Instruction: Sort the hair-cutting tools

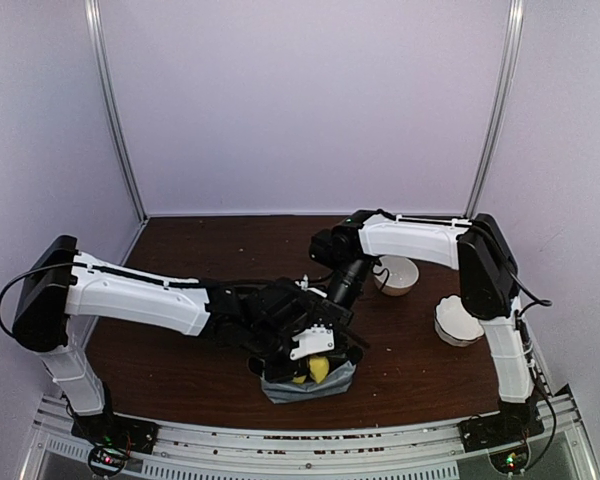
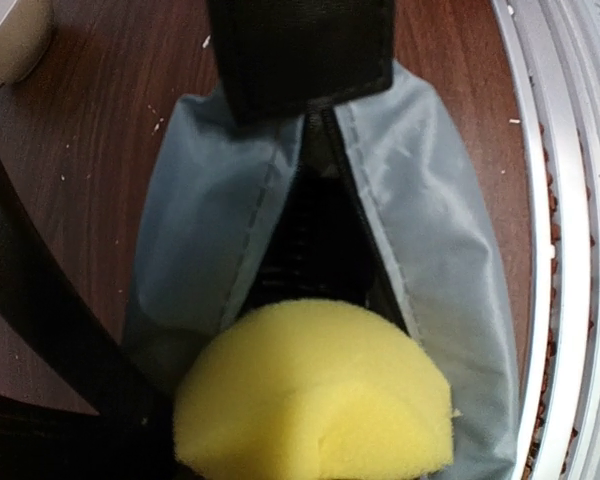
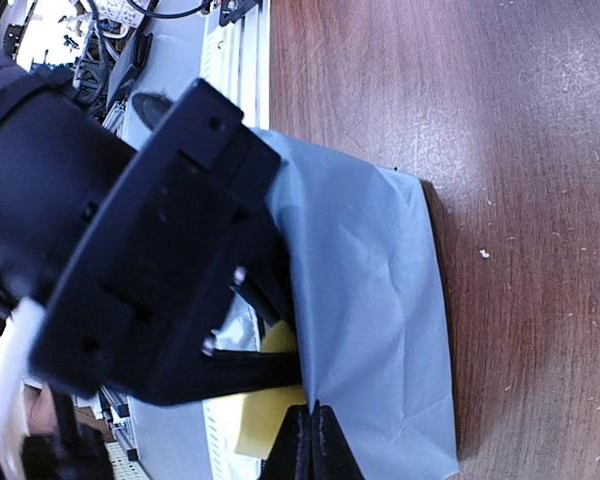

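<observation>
The grey zip pouch lies near the table's front edge with its mouth open. Of the hair-cutting tools I see only a dark ridged shape inside the pouch, and I cannot tell which tool it is. My left gripper is at the pouch mouth, shut on a yellow sponge that hides its fingertips. My right gripper is shut, pinching the pouch's fabric edge. In the left wrist view its black fingers hold the left side of the pouch.
Two white bowls stand at the right of the brown table, and one shows in the left wrist view's corner. The metal rail at the table's front edge runs right beside the pouch.
</observation>
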{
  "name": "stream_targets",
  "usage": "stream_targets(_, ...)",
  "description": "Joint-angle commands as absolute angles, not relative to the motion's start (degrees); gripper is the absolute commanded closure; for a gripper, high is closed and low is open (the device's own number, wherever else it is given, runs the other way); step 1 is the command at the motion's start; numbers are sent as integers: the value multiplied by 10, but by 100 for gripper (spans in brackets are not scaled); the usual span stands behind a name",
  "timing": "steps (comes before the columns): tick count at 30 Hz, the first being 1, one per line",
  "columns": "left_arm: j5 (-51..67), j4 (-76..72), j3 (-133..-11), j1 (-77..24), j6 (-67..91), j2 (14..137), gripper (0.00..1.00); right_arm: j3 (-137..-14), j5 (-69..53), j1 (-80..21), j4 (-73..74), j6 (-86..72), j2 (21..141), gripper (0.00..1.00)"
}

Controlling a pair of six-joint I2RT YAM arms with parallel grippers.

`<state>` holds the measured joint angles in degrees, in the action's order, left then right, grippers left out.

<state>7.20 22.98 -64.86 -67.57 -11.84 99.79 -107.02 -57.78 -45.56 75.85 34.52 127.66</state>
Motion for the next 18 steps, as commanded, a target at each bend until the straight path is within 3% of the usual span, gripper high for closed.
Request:
stream_targets(1, -26, 294, -696, -680, -98, 1028, 100, -1085, -606, -452, 773, 348, 1282, 99)
stream_targets(6, -74, 346, -730, -680, -66, 1046, 100, -1087, -615, -452, 778, 347, 1281, 99)
stream_targets(14, -17, 363, -729, -687, -60, 1063, 100, -1104, -631, -428, 765, 311, 1284, 99)
stream_targets(18, -36, 362, -730, -687, -45, 1059, 100, -1074, -583, -397, 731, 273, 1238, 79)
